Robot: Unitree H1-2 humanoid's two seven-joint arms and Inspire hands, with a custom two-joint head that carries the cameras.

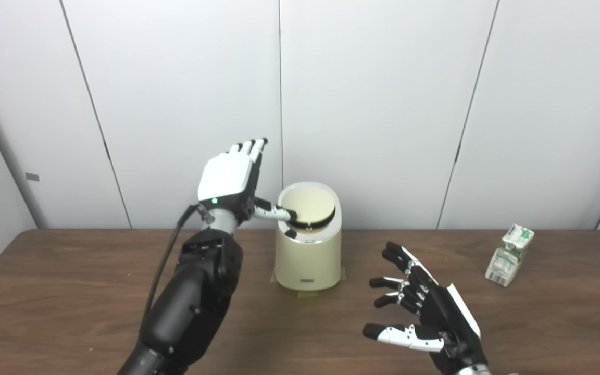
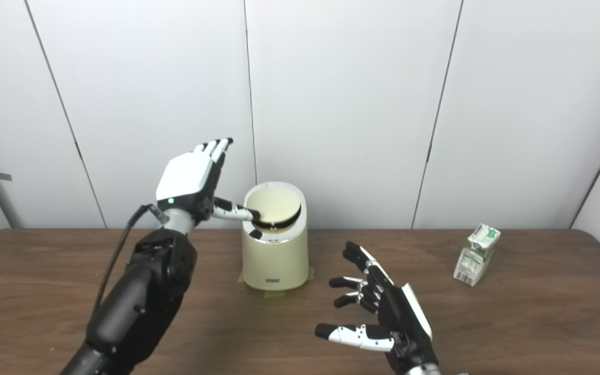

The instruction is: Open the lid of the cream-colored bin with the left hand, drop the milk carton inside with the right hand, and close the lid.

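Dark wood-grain table [image 1: 71, 291], smooth with a soft sheen; the bin [image 1: 308, 255] looks like smooth cream plastic, lid [image 1: 308, 205] matt; the carton [image 1: 509, 255] is printed paper, a bit crumpled; both hands [image 1: 229, 179] [image 1: 425, 312] show glossy black and white plastic shells

Left hand [image 1: 229, 179]: white back plate, small green light near wrist, black-and-white fingers. Glossy black forearm shell, loose black cable beside it. Right hand [image 1: 425, 312]: black palm, white edge trim, black-tipped fingers.
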